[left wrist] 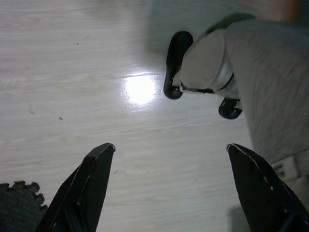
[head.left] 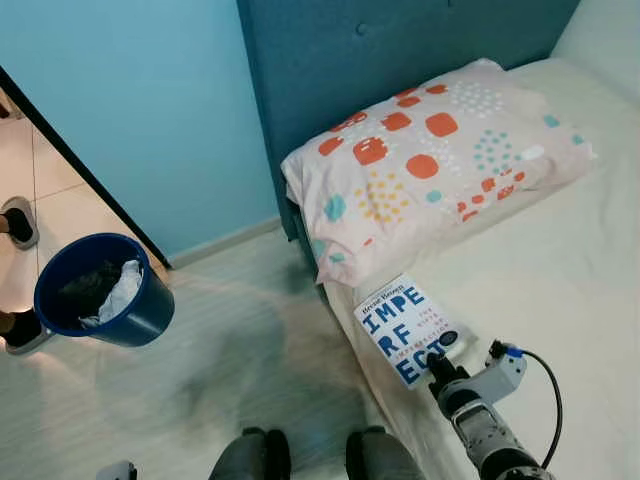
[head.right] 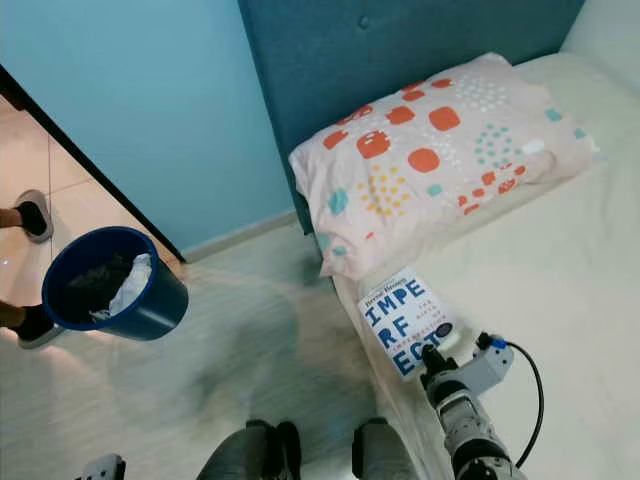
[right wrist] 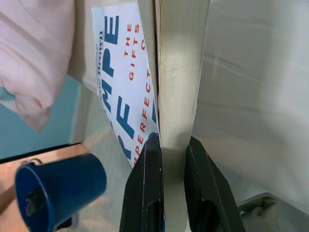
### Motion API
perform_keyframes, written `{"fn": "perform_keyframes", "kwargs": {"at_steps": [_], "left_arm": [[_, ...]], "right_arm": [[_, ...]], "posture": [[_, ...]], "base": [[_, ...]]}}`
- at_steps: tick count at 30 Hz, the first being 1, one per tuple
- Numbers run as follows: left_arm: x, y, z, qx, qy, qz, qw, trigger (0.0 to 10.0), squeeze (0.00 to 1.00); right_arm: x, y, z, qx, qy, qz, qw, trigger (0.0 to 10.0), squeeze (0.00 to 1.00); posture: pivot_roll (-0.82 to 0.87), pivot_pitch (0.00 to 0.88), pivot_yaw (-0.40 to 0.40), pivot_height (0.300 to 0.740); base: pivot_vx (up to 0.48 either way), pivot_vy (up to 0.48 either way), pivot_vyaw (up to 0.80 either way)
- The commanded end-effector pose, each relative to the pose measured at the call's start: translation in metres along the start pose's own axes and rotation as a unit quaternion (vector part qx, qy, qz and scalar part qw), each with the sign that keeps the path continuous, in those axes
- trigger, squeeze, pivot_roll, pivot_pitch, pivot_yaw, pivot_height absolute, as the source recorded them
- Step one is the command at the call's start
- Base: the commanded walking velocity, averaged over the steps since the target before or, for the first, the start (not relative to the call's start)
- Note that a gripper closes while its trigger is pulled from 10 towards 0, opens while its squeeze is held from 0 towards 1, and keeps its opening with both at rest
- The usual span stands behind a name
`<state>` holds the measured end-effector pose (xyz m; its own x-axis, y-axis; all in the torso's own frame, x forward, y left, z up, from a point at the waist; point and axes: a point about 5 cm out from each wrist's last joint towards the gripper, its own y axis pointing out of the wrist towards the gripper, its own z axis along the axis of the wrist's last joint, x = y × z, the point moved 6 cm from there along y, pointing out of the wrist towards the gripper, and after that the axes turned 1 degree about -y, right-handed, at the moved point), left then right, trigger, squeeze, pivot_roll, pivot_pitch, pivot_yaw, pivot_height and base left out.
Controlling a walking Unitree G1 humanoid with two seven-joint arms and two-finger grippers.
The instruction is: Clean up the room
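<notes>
- book is at the near edge of the bed, white cover with big blue letters and some red small print, held up at a tilt just below the pillow
- right gripper is at the book's near corner, and in the right wrist view its two black fingers are pinched on the edge of the book, one finger against the cover and the other on the far side, so it's gripping the book
- from the head camera the right arm comes up from the bottom right over the mattress, with a black cable looping off the wrist
- pillow is pale pink with orange, teal and yellow patches, lying against the teal headboard, and one corner hangs over the side of the bed
- blue bucket stands on the floor to the left, well apart from the bed, with dark stuff and something white crumpled inside
- left gripper hangs low over the pale wood floor, fingers spread wide with nothing between them, and the robot's grey leg and black foot are in its view
- somebody's feet in dark shoes are at the far left edge, beside the bucket, on the tan tiles past the doorway
- wall behind the bucket is light blue
</notes>
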<state>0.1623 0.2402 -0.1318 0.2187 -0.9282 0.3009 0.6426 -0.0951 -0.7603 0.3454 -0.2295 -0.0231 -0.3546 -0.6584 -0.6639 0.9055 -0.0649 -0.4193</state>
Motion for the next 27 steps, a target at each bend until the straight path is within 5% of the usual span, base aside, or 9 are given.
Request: {"fn": "perform_keyframes", "kwargs": {"at_steps": [1, 7, 8, 16, 21, 27], "left_arm": [[-0.021, -0.014, -0.015, -0.020, -0.001, 0.021, 1.000, 10.0, 0.00], [-0.026, -0.020, -0.019, -0.019, 0.002, 0.020, 1.000, 10.0, 0.00], [-0.027, -0.024, -0.025, -0.021, 0.004, 0.015, 1.000, 10.0, 0.00], [-0.026, -0.028, -0.026, -0.021, 0.010, 0.003, 1.000, 10.0, 0.00], [-0.025, -0.027, -0.022, -0.016, 0.012, -0.001, 1.000, 10.0, 0.00], [-0.024, -0.028, -0.021, -0.010, 0.012, -0.004, 1.000, 10.0, 0.00]], "right_arm": [[0.009, -0.001, 0.008, 0.009, -0.010, -0.022, 1.000, 10.0, 0.00], [0.004, 0.003, 0.034, 0.046, -0.010, -0.022, 0.999, 10.0, 0.00], [0.002, 0.003, 0.058, 0.087, 0.005, -0.027, 0.996, 10.0, 0.00], [0.005, 0.000, 0.088, 0.140, 0.038, -0.034, 0.989, 10.0, 0.00], [0.007, 0.000, 0.087, 0.141, 0.057, -0.036, 0.988, 10.0, 0.00], [-0.006, 0.007, 0.058, 0.089, 0.033, -0.030, 0.995, 10.0, 0.00]], "posture": [[0.03, 0.454, 0.084, 0.684], [0.05, 0.455, 0.088, 0.684], [0.06, 0.457, 0.099, 0.684], [0.08, 0.461, 0.107, 0.684], [0.09, 0.460, 0.108, 0.684], [0.10, 0.459, 0.105, 0.684]], "base": [[0.000, 0.000, 0.00], [0.000, 0.000, 0.00], [0.000, 0.000, 0.00], [0.000, 0.000, 0.00], [0.000, 0.000, 0.00], [0.000, 0.000, 0.00]]}}
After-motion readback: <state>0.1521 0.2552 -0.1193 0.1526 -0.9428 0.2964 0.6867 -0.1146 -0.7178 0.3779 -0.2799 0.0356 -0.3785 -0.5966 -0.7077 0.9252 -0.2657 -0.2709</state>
